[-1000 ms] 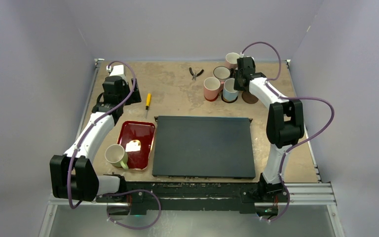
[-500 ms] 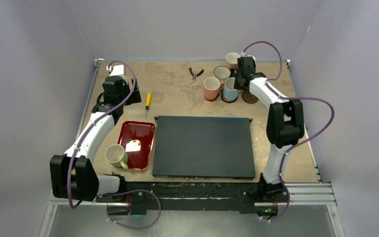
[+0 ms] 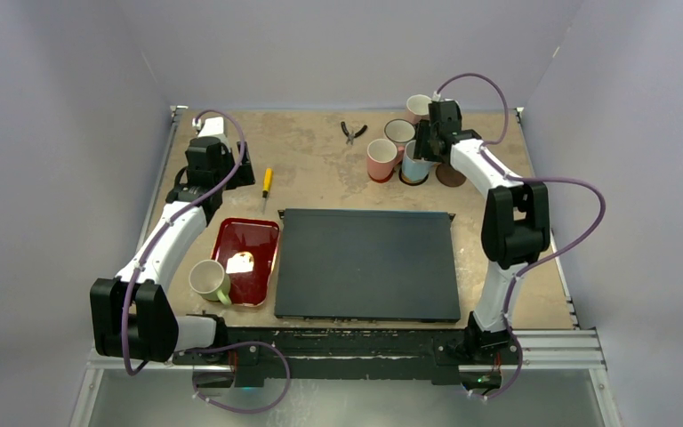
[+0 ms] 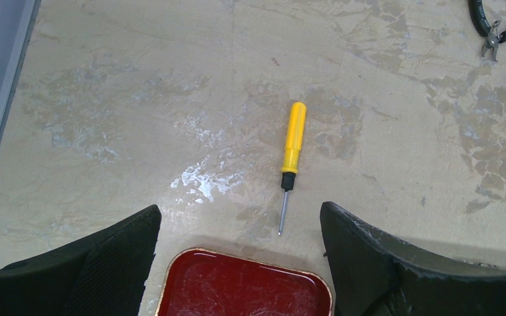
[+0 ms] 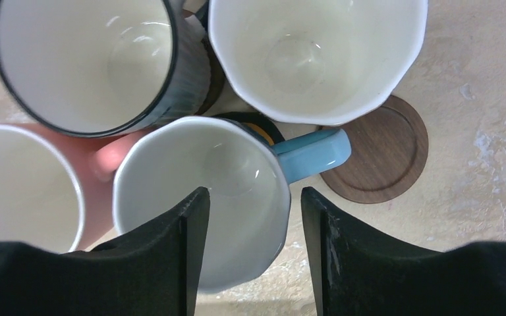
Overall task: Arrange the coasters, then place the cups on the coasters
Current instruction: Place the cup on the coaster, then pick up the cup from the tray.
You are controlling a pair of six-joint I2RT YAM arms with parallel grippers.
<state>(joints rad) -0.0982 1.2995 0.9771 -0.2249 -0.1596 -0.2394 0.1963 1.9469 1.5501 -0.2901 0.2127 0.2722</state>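
The right gripper [image 5: 253, 197] has its jaws released astride the rim of the placed light blue cup [image 5: 191, 174], the left gripper [image 4: 237, 217] has jaws wide and empty; next, lift straight clear.

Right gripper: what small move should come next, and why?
Probably lift straight up. The right gripper has jaws apart astride the rim of the light blue cup; it stands on a coaster, with the black cup close, so moving sideways risks a knock.

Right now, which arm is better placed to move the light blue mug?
Right. The right gripper sits open astride the light blue mug; the left gripper hangs over the yellow screwdriver, far across the table.
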